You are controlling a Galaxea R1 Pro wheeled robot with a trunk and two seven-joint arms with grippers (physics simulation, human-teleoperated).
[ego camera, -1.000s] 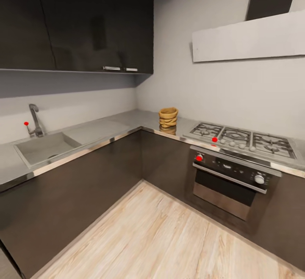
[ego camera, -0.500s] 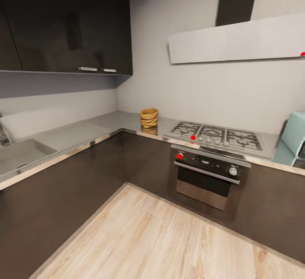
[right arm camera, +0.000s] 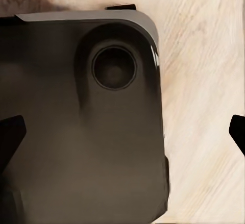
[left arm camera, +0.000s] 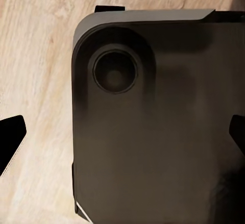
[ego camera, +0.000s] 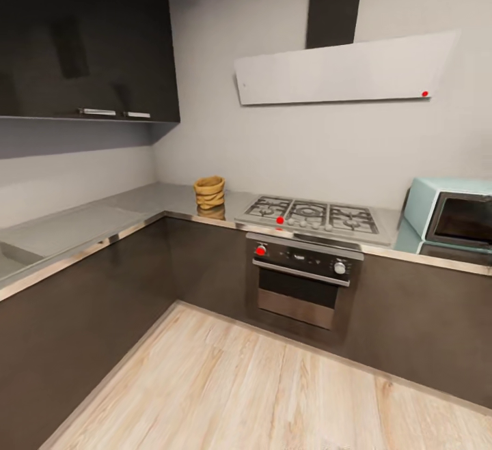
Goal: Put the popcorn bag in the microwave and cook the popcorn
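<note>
While the head view looks across the kitchen corner, the popcorn bag (ego camera: 210, 192) stands upright on the countertop (ego camera: 137, 201) at about ten o'clock, just beside the gas hob (ego camera: 311, 216). At three o'clock sits the microwave (ego camera: 452, 216), door closed. Left gripper (left arm camera: 122, 137) and right gripper (right arm camera: 122, 132) hang over the robot's dark base (left arm camera: 153, 132), fingertips spread wide, holding nothing.

Head view faces kitchen corner from afar; both wrist views look down at floor (left arm camera: 35, 55).
</note>
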